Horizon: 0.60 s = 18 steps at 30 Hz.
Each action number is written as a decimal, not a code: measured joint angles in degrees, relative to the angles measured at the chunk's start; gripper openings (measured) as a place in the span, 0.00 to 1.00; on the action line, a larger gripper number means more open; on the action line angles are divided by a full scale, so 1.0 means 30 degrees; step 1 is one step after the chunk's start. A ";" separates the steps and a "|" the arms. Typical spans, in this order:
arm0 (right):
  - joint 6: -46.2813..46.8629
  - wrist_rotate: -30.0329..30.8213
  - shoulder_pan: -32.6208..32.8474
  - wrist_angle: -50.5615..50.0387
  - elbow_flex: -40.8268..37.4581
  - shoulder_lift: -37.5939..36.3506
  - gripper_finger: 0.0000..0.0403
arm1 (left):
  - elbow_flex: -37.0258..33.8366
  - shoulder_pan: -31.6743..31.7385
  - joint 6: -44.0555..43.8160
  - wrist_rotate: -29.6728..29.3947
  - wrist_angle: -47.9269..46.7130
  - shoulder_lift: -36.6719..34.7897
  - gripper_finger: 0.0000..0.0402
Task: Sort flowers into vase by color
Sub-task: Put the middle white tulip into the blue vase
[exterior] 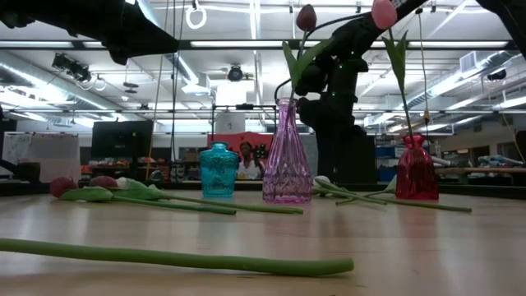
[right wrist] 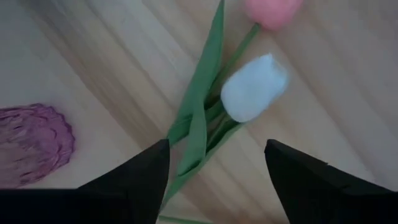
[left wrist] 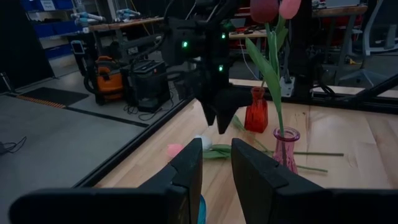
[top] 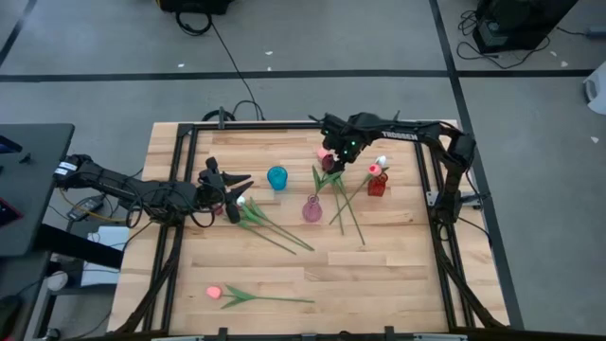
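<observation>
The right gripper point(top: 333, 152) hung with its fingers spread over a white tulip point(right wrist: 254, 88) and a pink tulip point(right wrist: 272, 11) lying on the table point(top: 398, 275). A maroon tulip point(exterior: 306, 16) stood in the pink vase point(exterior: 286, 156). The left gripper point(top: 239, 188) waited beside the blue vase point(top: 276, 177), fingers slightly apart, holding nothing.

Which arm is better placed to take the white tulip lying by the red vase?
Right. The right gripper hangs open just over the white tulip, while the left gripper sits farther away, past the teal vase.
</observation>
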 joint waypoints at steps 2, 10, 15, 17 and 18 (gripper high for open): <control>-0.0023 -0.0377 -0.0127 -0.0141 -0.0036 0.0508 0.67 | -0.0004 0.0000 0.0000 -0.0001 0.0000 0.0004 0.23; -0.0388 -0.0770 0.0366 -0.2350 -0.0087 0.2046 0.62 | 0.0000 0.0022 0.0080 0.0000 -0.0007 -0.0004 0.23; -0.0395 -0.0917 0.0666 -0.2292 -0.0095 0.2777 0.59 | 0.0000 0.0087 0.0146 0.0000 0.0010 -0.0004 0.23; -0.0395 -0.0945 0.0763 -0.2314 -0.0095 0.2872 0.59 | 0.0000 0.0087 0.0143 0.0000 -0.0003 -0.0004 0.23; -0.0437 -0.0976 0.0822 -0.2314 -0.0095 0.2898 0.58 | 0.0000 0.0087 0.0157 0.0000 0.0000 -0.0004 0.23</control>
